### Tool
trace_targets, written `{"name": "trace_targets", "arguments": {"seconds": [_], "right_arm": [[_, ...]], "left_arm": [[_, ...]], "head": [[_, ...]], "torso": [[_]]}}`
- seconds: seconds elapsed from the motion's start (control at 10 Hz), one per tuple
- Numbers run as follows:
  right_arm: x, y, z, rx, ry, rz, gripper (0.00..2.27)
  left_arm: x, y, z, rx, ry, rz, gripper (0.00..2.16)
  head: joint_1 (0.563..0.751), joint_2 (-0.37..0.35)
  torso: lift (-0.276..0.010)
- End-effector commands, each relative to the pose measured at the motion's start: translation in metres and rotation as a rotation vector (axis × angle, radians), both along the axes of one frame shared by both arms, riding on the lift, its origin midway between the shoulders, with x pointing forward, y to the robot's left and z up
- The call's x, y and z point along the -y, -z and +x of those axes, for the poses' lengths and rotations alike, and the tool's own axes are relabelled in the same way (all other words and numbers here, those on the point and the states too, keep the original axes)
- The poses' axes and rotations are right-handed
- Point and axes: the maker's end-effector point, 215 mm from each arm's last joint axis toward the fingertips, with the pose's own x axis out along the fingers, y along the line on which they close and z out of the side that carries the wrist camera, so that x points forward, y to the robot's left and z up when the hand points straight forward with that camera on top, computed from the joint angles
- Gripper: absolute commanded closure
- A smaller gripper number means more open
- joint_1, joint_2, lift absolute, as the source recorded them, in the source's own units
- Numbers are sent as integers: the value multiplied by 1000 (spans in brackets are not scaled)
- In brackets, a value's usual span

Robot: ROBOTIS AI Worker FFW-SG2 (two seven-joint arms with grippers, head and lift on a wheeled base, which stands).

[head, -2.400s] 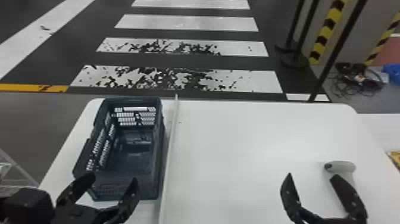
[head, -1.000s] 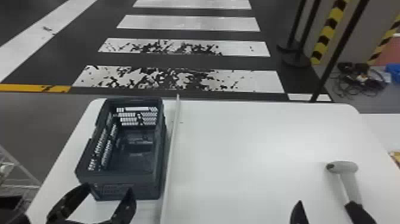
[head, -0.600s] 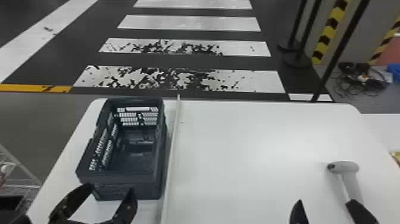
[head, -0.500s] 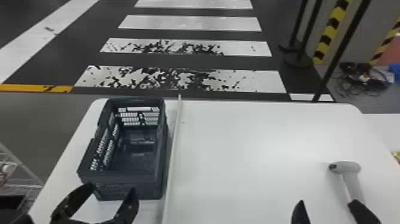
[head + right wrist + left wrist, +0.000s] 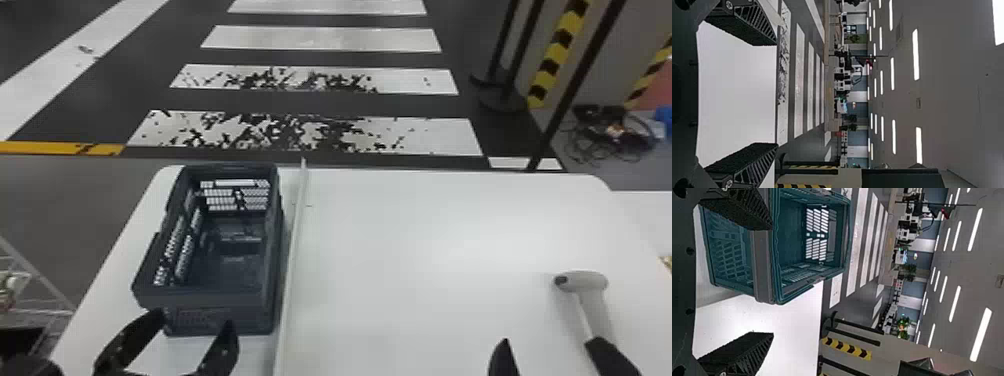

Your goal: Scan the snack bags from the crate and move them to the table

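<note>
In the head view my left gripper (image 5: 197,325) stands open at the near side of the dark crate (image 5: 220,300), nothing between its fingers. No bag can be made out inside the crate. My right gripper (image 5: 550,345), open and unloaded, is at the table's near right, one finger overlapping the handle of the grey scanner (image 5: 595,300). The left wrist view has the left gripper (image 5: 773,280) with its fingers wide apart and the crate (image 5: 764,266) beyond them. White table surface lies past the parted fingers of the right gripper (image 5: 777,94) in the right wrist view.
A thin raised white strip (image 5: 295,240) runs front to back on the table (image 5: 425,250), just right of the crate. Wire shelving (image 5: 35,280) stands off the table's left side. Black posts (image 5: 575,85) rise behind the table at the right.
Both grippers have drawn back toward the near edge since the oldest frame, the right one also shifting rightward. Over the last half second they hardly move. Crate and scanner keep their places.
</note>
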Motion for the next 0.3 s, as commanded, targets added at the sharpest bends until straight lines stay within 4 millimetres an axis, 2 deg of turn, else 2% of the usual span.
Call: {"name": "trace_targets", "arguments": {"seconds": [0.0,0.2], "right_arm": [[-1,0,-2,1,-2,-2,76],[0,-6,-5,20,4,0,76]], "left_arm": [[0,-1,1,4,-1,-2,26],[-1,-3,2,14,-2,-2,26]], "head": [[695,27],[695,31]], "torso": [[-95],[-95]]}}
